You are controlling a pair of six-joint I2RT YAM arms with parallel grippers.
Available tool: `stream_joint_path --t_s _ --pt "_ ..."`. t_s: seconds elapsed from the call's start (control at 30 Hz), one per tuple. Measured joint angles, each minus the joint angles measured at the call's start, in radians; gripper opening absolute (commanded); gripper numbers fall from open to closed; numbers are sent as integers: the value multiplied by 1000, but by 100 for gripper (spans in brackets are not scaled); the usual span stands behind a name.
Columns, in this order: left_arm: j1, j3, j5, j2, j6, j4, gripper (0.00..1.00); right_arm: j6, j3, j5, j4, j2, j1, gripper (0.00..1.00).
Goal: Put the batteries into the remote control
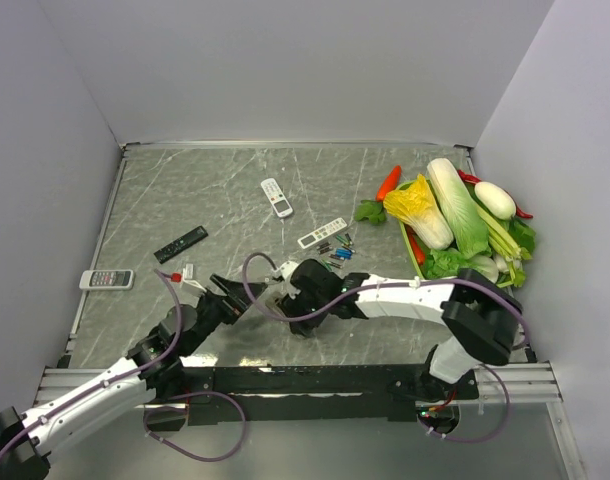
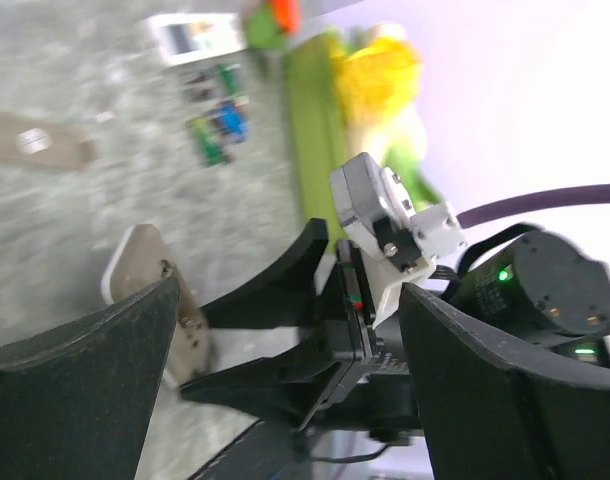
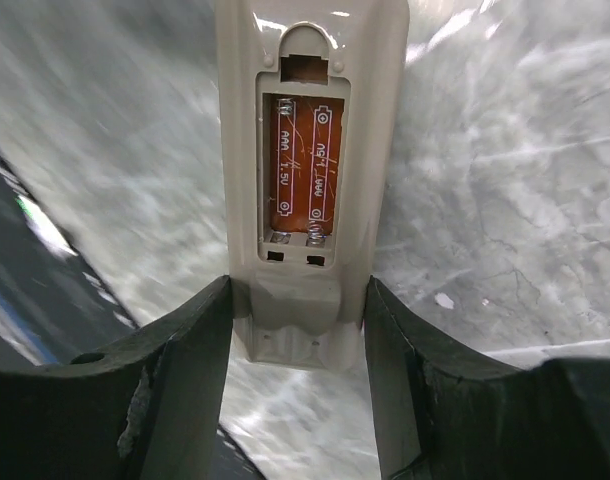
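Observation:
The remote control [image 3: 303, 300] is held off the table, its back to the right wrist camera, and its open battery bay [image 3: 303, 170] holds no cells. My right gripper [image 3: 297, 290] is shut on the remote's near end, one finger against each side. The batteries [image 1: 337, 250], tiny green, blue and dark cells, lie loose on the table beyond it, and the left wrist view shows the batteries [image 2: 217, 125] blurred. My left gripper [image 1: 230, 290] stands open just left of the right one, holding nothing. In the left wrist view the left gripper [image 2: 290, 300] faces the right gripper's black fingers, with the remote [image 2: 135, 265] beside them.
Other remotes lie around: a small white one [image 1: 276, 197], a slim white one [image 1: 322, 232], a black one [image 1: 180, 244] and a grey-white one [image 1: 106, 279]. A green tray [image 1: 409, 243] of vegetables fills the right side. A flat beige piece [image 2: 35, 140] lies on the table.

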Motion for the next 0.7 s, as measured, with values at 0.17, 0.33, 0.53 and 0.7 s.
stream_joint_path --t_s 0.17,0.33,0.53,0.7 --pt "0 0 3 -5 19 115 93 114 -67 30 179 -117 16 0" --pt "0 0 -1 -50 42 193 90 174 -110 63 351 -174 49 0" --pt "0 1 -60 -85 77 175 88 217 -159 116 450 -183 78 0" --pt "0 0 -128 -87 76 29 91 253 -221 206 463 -218 82 0"
